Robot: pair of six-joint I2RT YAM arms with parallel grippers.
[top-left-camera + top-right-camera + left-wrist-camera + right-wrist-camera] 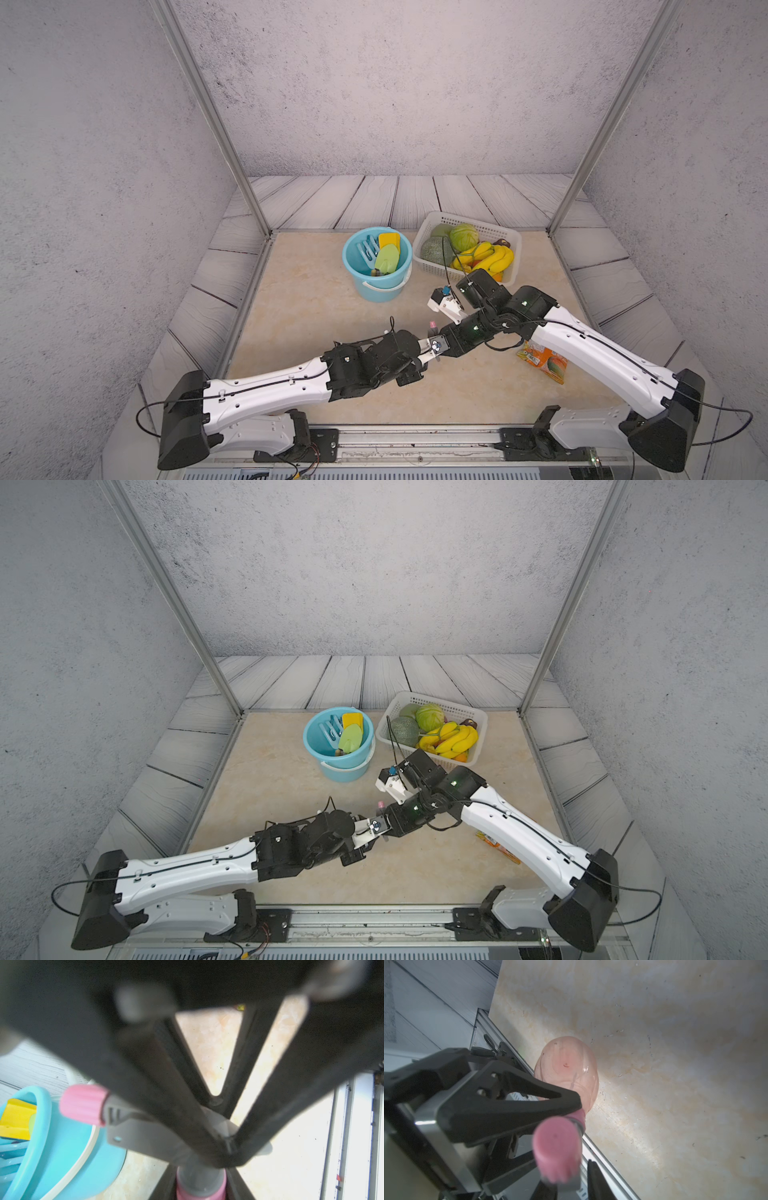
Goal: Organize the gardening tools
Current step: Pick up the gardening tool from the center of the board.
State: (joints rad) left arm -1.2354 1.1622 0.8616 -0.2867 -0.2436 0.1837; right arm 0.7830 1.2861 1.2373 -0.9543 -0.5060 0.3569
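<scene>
The pink translucent spray bottle hangs just above the table between my two grippers. In both top views only its pink nozzle shows. My left gripper is shut on its neck, just under the grey spray head. My right gripper stands round the spray head, with a gap beside one finger. A blue rake, a yellow tool and a green trowel stand in the light-blue bucket.
A white basket of bananas, cabbage and melons stands right of the bucket at the back. An orange packet lies under my right arm. Metal frame posts and a rail bound the table.
</scene>
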